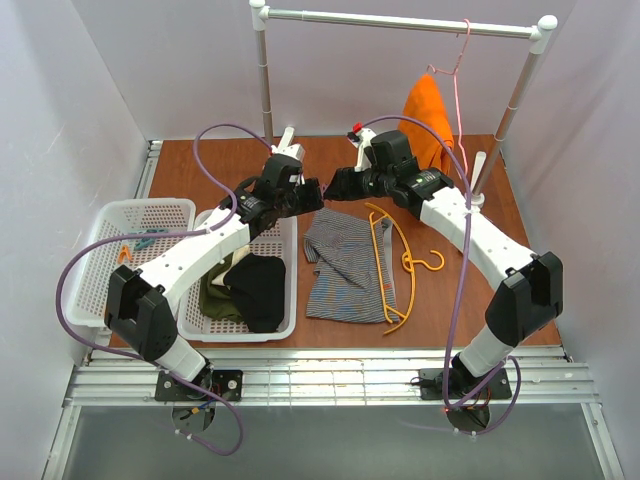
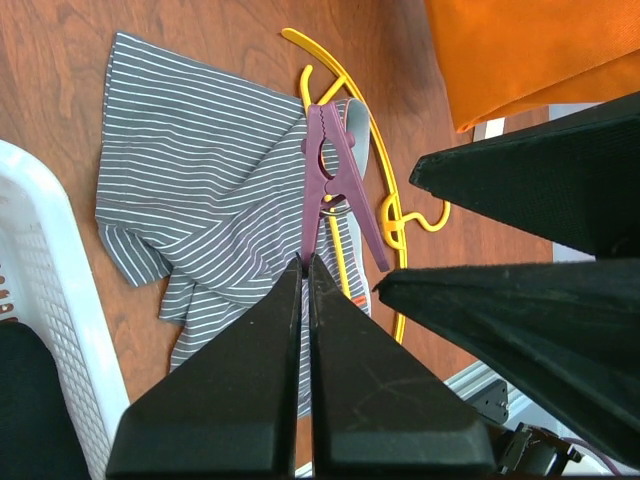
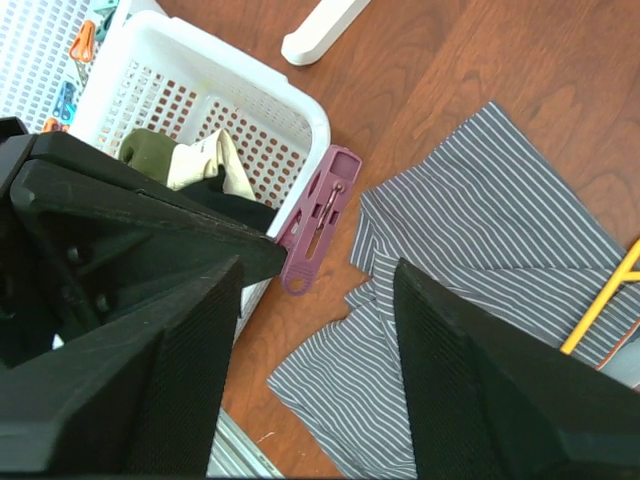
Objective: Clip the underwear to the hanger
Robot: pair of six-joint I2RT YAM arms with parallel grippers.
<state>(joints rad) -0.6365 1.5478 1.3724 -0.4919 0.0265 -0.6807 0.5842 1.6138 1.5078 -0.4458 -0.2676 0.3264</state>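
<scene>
The grey striped underwear (image 1: 345, 265) lies flat on the wooden table, also seen as underwear (image 2: 200, 180) and underwear (image 3: 480, 250). The yellow hanger (image 1: 390, 270) lies along its right edge, partly over the cloth; its hook shows on hanger (image 2: 395, 215). My left gripper (image 2: 306, 262) is shut on one end of a purple clothes peg (image 2: 322, 170), held in the air above the underwear's far edge. My right gripper (image 3: 315, 272) stands open, facing the left one (image 1: 312, 190), with the peg (image 3: 318, 215) just beyond its fingertips and nothing between them.
A white basket (image 1: 290, 300) with black and olive clothes sits left of the underwear; its corner (image 3: 300, 110) is near the peg. A second basket (image 1: 100, 240) with clips stands further left. An orange cloth (image 1: 428, 115) hangs on a pink wire hanger from the rail behind.
</scene>
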